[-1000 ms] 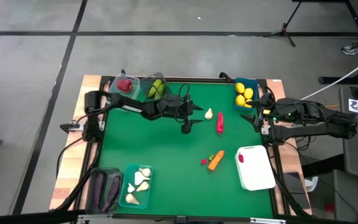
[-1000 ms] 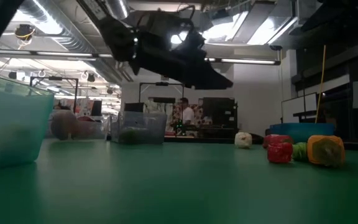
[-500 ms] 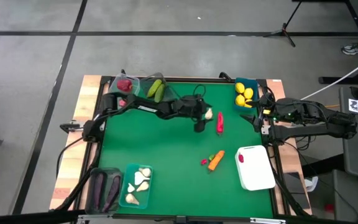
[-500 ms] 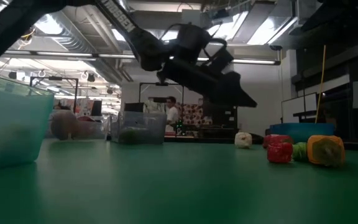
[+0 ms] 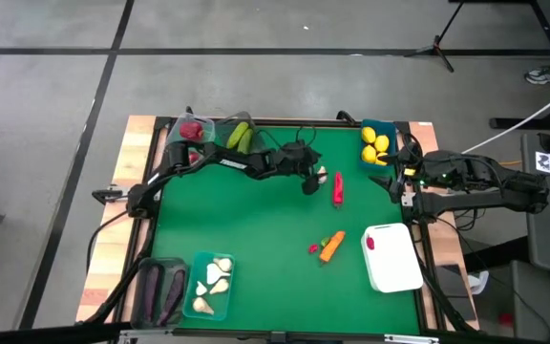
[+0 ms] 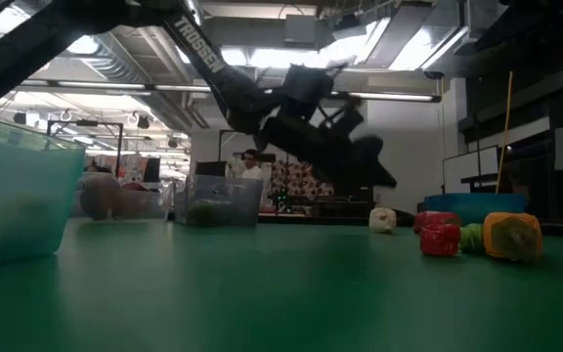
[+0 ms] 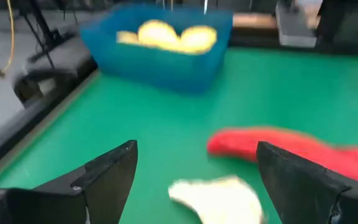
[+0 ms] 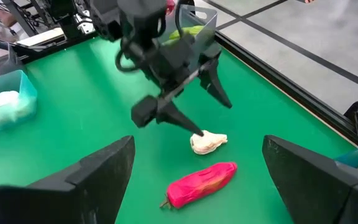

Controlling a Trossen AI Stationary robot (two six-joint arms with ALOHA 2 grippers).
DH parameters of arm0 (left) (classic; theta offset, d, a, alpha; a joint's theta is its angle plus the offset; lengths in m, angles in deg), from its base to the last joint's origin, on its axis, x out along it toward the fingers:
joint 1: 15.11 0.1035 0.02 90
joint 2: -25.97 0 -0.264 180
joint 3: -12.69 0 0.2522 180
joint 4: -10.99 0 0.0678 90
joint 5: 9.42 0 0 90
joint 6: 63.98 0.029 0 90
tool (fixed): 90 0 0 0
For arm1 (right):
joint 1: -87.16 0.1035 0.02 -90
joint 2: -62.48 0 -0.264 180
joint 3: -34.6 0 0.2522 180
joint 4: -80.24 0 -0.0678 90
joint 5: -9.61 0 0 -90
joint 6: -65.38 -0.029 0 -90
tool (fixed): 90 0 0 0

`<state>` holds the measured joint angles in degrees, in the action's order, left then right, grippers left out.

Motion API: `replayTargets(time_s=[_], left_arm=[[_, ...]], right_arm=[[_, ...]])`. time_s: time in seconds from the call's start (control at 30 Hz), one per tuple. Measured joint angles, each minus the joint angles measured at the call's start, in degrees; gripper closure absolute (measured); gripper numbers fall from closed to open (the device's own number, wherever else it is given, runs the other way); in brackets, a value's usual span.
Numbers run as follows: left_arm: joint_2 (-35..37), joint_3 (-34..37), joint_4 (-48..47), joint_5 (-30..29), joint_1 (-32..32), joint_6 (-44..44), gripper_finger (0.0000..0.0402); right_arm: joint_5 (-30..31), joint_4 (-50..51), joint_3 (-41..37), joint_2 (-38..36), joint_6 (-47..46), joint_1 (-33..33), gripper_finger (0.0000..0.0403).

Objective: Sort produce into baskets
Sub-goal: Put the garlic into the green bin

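Note:
A white garlic bulb (image 5: 322, 176) lies on the green table, next to a red pepper (image 5: 338, 188). My left gripper (image 5: 315, 179) hangs open above the garlic, slanting down, one finger on each side of it (image 7: 219, 198), touching nothing. My right gripper (image 5: 396, 178) is open and waits at the table's right edge, beside the blue tub of yellow lemons (image 5: 376, 143). An orange carrot (image 5: 331, 247) and a small red piece (image 5: 313, 249) lie toward the near side.
Tubs at the far left hold a red fruit (image 5: 192, 130) and green cucumbers (image 5: 241, 137). At the near left stand a dark tub of eggplants (image 5: 158, 287) and a teal tub of garlic (image 5: 212, 283). A white tray (image 5: 391, 256) lies near right.
My left gripper has gone toward the table's right edge, from the table's middle to above the garlic bulb, and has come lower and tipped down. It has stayed open. The produce has not moved.

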<state>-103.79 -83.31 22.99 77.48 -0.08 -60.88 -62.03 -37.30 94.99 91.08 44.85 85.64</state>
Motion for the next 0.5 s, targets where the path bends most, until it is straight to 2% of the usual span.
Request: replayTargets(time_s=[0.5], left_arm=[[-5.5, 0.0, 1.0, -1.4, -1.6, -2.4, 0.0077]], right_arm=[[0.0, 0.9, 0.0, 0.0, 0.0, 0.0, 0.0052]])
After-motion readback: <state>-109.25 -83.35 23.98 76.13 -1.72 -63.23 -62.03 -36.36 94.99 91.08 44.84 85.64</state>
